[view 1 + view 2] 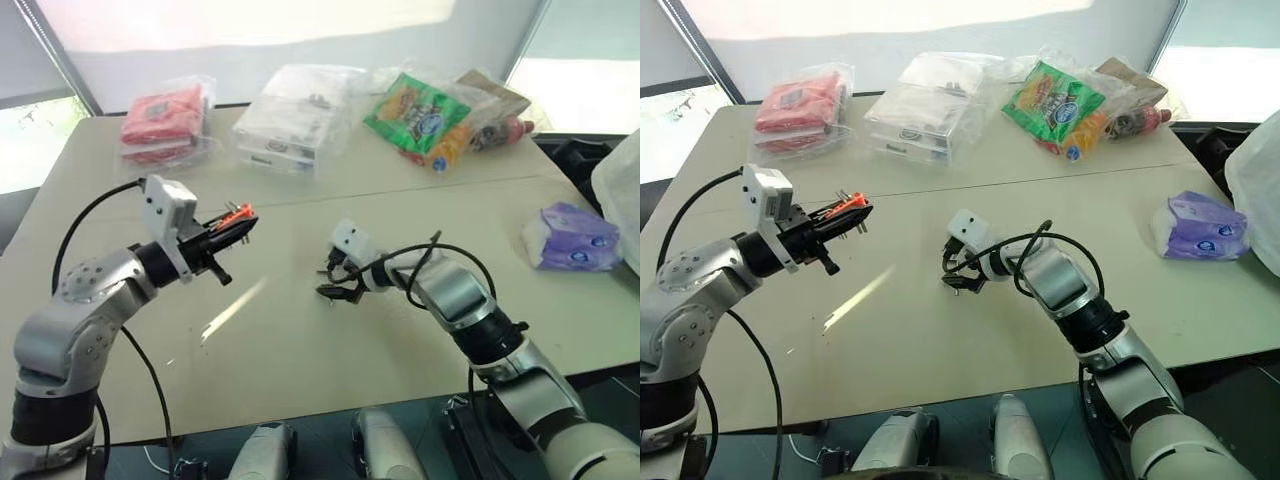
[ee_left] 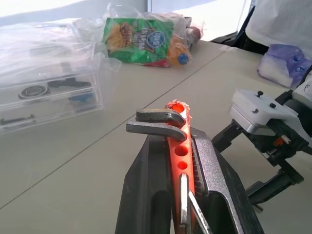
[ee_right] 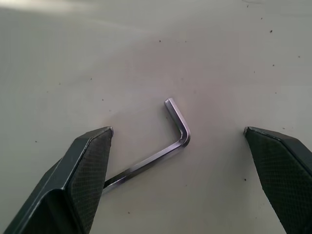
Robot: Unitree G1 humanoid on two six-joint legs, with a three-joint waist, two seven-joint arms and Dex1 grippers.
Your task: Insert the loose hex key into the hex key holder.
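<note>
Table: pale beige top (image 1: pixel 300 340) filling most of both eye views, daylight behind it along the upper edge; we see a seam running across its middle.
Back row, left to right: a red packet in clear plastic (image 1: pixel 163 118) at upper left, a clear plastic drawer box (image 1: pixel 290 120) at upper centre, a green snack bag (image 1: pixel 415 108) to its right, and a purple tissue pack (image 1: pixel 570 236) at the right edge.
Left gripper: we find our left gripper (image 1: pixel 222 238) raised above the table at centre left of the eye views, clamped on the hex key holder (image 1: pixel 236 217).
Hex key holder: the eye views give us a small orange-red block between the fingers; the left wrist view adds its row of round holes and short metal keys (image 2: pixel 158 122) jutting from it.
Right gripper: our right gripper (image 1: pixel 338 290) sits low over the table at centre frame, its fingers (image 3: pixel 80 170) spread wide with nothing between them gripped.
Loose hex key: too small for us to make out in the eye views; the right wrist view shows the loose hex key (image 3: pixel 161 151) lying flat on the table between the spread fingers, its long end passing behind one of them.
</note>
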